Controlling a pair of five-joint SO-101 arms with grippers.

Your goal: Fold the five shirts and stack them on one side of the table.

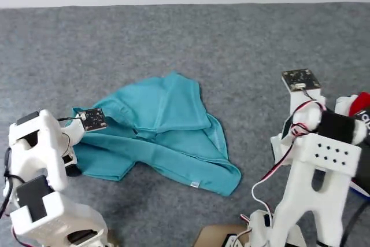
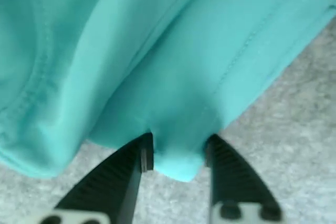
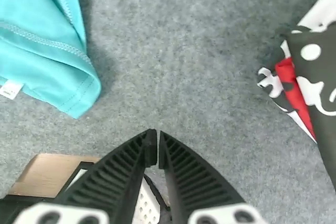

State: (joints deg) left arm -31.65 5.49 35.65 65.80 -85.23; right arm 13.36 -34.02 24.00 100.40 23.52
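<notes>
A teal shirt lies crumpled and partly folded on the grey mat, left of centre. My left gripper is at the shirt's left edge, closing on a bunched fold of the teal shirt that fills the gap between its fingers. The left arm stands over that edge. My right gripper hangs shut and holds nothing, above bare mat between a hem corner of the teal shirt and a pile of patterned cloth. The right arm stands at the right.
A pile of black, red and white patterned shirts lies at the table's right edge, partly behind the right arm. A brown cardboard piece sits at the front edge. The grey mat is bare toward the back.
</notes>
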